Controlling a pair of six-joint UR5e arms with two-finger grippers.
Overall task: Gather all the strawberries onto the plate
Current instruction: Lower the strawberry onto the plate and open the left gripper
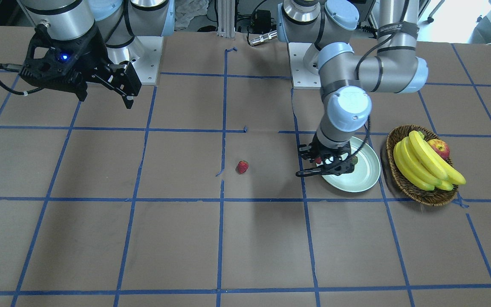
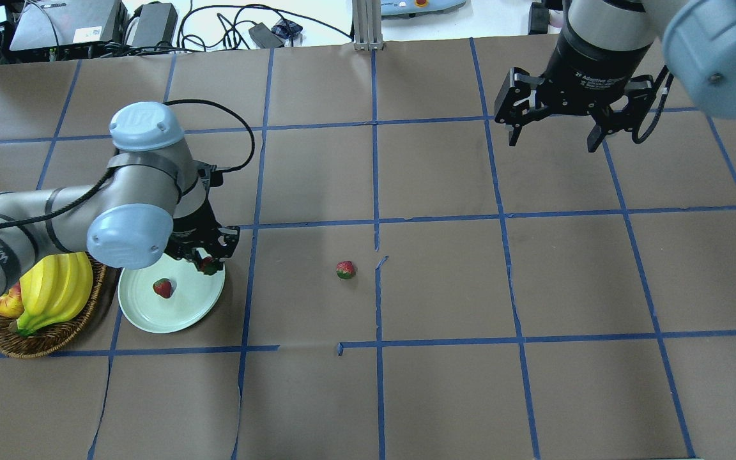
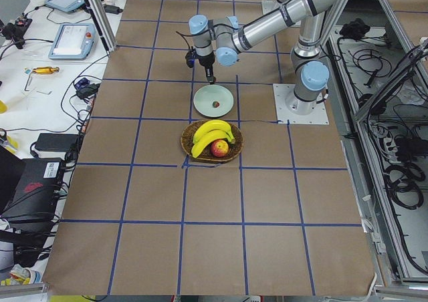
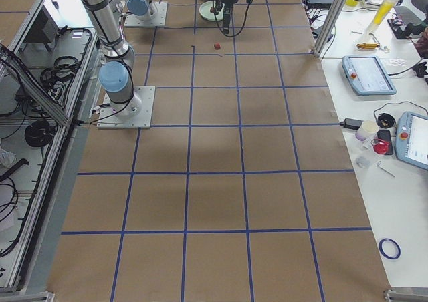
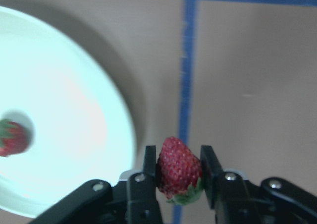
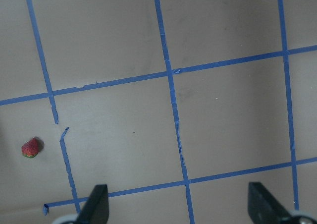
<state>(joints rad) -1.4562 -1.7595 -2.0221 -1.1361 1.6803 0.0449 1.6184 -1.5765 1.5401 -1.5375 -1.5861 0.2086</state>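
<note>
The pale mint-green plate [image 2: 183, 313] lies on the table beside the basket; it also shows in the left wrist view [image 5: 64, 115]. One strawberry [image 2: 162, 287] lies in the plate, seen too in the left wrist view [image 5: 12, 137]. My left gripper [image 2: 208, 263] is shut on a second strawberry [image 5: 179, 168] and holds it over the plate's rim, at the edge toward the table's middle. A third strawberry [image 2: 345, 269] lies alone on the table near its middle [image 1: 242, 166] [image 6: 30, 147]. My right gripper [image 2: 556, 137] is open and empty, held high, far from the plate.
A brown wicker basket [image 2: 48, 335] with bananas [image 2: 55, 291] and an apple [image 1: 439, 148] stands right beside the plate. Blue tape lines [image 2: 374, 191] cross the brown table cover.
</note>
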